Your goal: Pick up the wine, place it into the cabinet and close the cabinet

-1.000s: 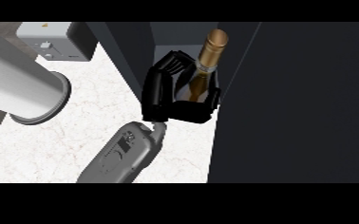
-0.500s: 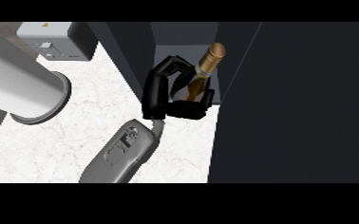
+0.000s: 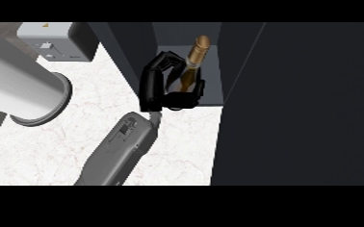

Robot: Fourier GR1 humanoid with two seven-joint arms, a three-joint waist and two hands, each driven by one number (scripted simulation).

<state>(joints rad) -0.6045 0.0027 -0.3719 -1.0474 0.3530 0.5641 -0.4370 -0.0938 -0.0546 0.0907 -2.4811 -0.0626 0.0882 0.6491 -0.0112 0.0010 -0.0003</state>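
The wine bottle [image 3: 193, 66], dark with a golden neck, stands tilted inside the open dark cabinet [image 3: 177, 36] at the top centre. My left hand [image 3: 152, 83] is shut on it: the fingers [image 3: 168, 59] curl round the bottle's left side and the thumb wraps its lower part, hiding most of the body. The grey forearm [image 3: 121, 149] runs up from the lower edge. The right hand does not show.
The cabinet's open door [image 3: 292, 106] is a large dark panel filling the right side. A big grey cylinder [image 3: 32, 89] lies at the left on the white marble counter [image 3: 78, 139]. A grey box with a switch [image 3: 53, 41] sits at the top left.
My left hand has shifted a little left and further into the cabinet with the bottle. Its fingers are still curled round the bottle, and the neck still leans to the right.
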